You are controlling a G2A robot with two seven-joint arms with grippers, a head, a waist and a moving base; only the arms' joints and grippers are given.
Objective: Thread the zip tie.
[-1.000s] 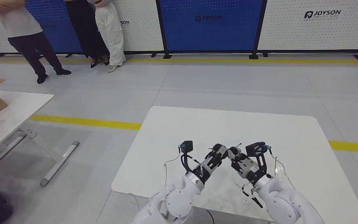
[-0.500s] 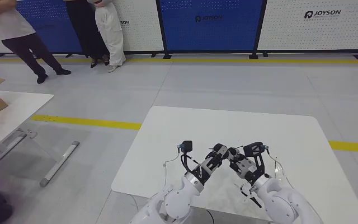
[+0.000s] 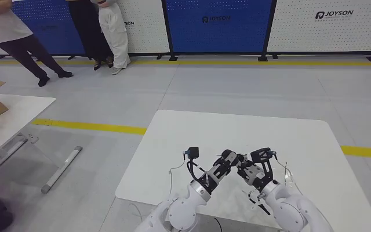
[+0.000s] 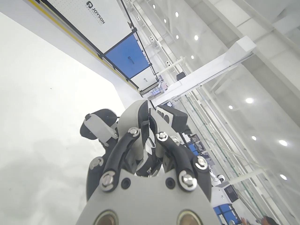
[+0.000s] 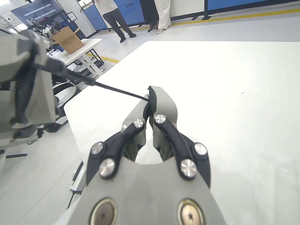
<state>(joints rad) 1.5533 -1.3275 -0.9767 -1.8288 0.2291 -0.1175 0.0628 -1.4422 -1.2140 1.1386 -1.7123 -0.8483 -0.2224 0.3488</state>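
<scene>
The left gripper (image 4: 146, 115) and right gripper (image 5: 150, 99) hung close together above the table (image 5: 222, 71), each pinched shut on the black zip tie (image 5: 112, 90) stretched between them.

black zip tie (image 5: 117, 91), plain white table (image 5: 222, 76), grey right gripper (image 5: 150, 95) (black-lined, black linkages).

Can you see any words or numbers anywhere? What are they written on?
None on the zip tie, left gripper, right gripper or table.
A brand logo on the white wall panel: not read out.
A small logo on the blue wall panel: not read out.
Rows of print on the dark screen: too small to read.
</scene>
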